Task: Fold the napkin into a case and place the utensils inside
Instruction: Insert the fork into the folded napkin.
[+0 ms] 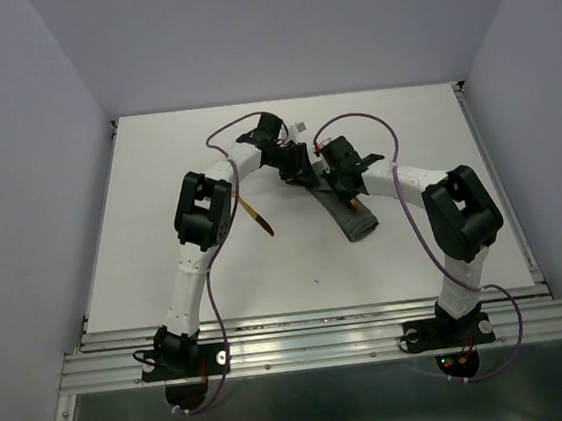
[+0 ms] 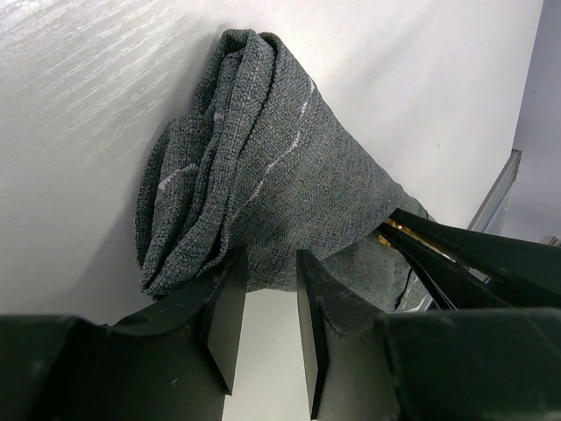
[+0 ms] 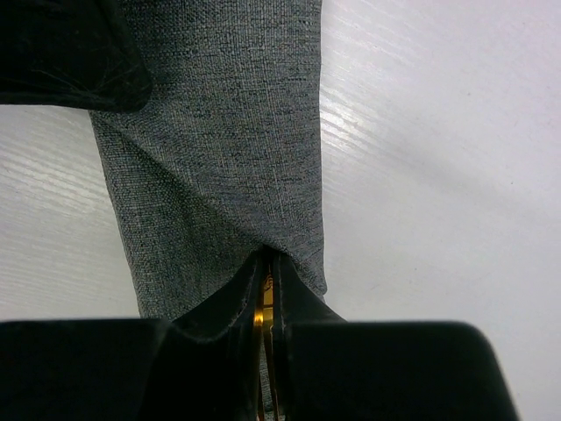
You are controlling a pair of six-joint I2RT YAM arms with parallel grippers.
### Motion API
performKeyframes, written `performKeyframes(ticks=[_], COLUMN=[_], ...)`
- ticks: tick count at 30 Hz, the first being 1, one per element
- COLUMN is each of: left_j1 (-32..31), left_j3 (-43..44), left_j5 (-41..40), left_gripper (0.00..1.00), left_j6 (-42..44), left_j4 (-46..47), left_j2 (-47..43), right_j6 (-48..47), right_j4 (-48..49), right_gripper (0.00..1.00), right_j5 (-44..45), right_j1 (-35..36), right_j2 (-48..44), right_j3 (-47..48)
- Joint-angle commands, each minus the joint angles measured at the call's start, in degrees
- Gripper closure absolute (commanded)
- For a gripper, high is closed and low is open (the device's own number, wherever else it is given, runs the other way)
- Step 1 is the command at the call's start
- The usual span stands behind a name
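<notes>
1. The long, narrow dark grey cloth case is lying on the white table, right of centre, running from far-left to near-right.
2. The right gripper is pinching a slender orange-brown utensil, its fingers pressing tight on it at the case's folded edge.
3. The left gripper is sitting at the case's bunched far end, fingers slightly spread, bare table showing between them.
4. A second orange-brown utensil is lying on the table left of the case, apart from it.
</notes>
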Motion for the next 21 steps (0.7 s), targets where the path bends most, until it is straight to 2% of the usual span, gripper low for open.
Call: performKeyframes(ticks=[1, 9, 13, 14, 19, 20, 21], left_j1=[0.09, 0.09, 0.09, 0.09, 0.09, 0.09, 0.09], left_j3=[0.71, 0.45, 0.62, 0.54, 0.19, -0.16, -0.17], left_j5=[-0.35, -0.08, -0.08, -0.08, 0.09, 0.27, 0.27], left_gripper=[0.59, 0.59, 0.59, 0.59, 0.59, 0.59, 0.59], left_j6=[2.08, 2.52, 2.52, 2.61, 2.08, 1.91, 1.90], left_j4=[-2.13, -2.31, -2.40, -2.48, -1.96, -1.43, -1.43], left_j2=[0.39, 0.21, 0.30, 0.30, -0.05, -0.14, -0.23], right_j6=[-2.55, -3.34, -2.38, -2.03, -1.24, -0.63, -0.27], right_j4=[-0.57, -0.66, -1.71, -1.97, -1.98, -2.24, -3.11], right_gripper=[0.99, 0.99, 0.90, 0.85, 0.75, 0.69, 0.67], right_j5=[0.16, 0.42, -0.11, 0.15, 0.42, 0.33, 0.16], right_j1=[-0.32, -0.32, -0.32, -0.32, -0.32, -0.32, -0.32], right_j2=[-0.19, 0.77, 1.74, 1.74, 0.60, 0.43, 0.34], right_j3=[3.27, 3.01, 3.53, 3.71, 3.62, 3.71, 3.88])
